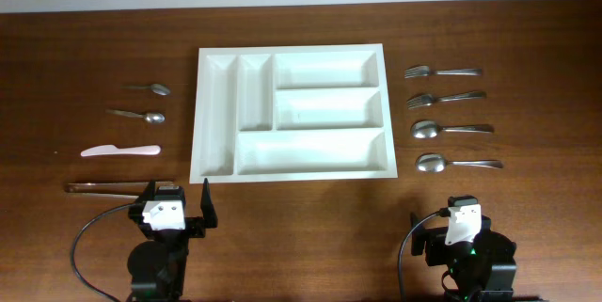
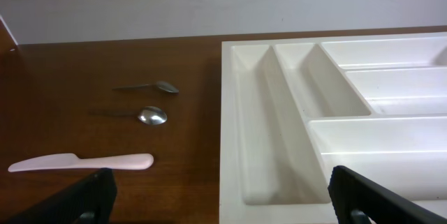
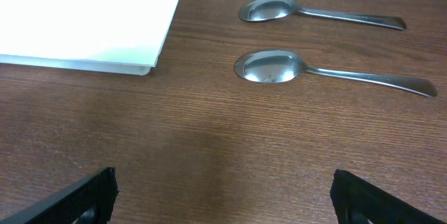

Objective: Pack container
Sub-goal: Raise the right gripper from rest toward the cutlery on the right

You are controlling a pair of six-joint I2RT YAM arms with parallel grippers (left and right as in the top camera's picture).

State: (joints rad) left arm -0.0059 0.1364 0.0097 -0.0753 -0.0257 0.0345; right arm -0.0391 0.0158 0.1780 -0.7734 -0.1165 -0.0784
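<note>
- Two tools sit at the bottom edge of the overhead frame. The left tool (image 2: 222,195) is spread wide and released, with nothing between its fingers. The right tool (image 3: 223,195) is the same, released and empty.
- The white tray (image 1: 310,151) lies at the centre of the frame on the brown wooden counter (image 1: 75,39), its five compartments showing bare floor.
- Left of the tray and well apart from it: upper small spoon (image 1: 150,87), lower small spoon (image 1: 141,115), and a pale pink knife (image 1: 120,151) below them. A long thin metal piece (image 1: 103,187) lies lowest; I cannot tell what it is.
- Right of the tray, in a column: upper fork (image 1: 442,72), lower fork (image 1: 446,99), upper large spoon (image 1: 450,130), lower large spoon (image 1: 456,163). All handles point toward the right edge.
</note>
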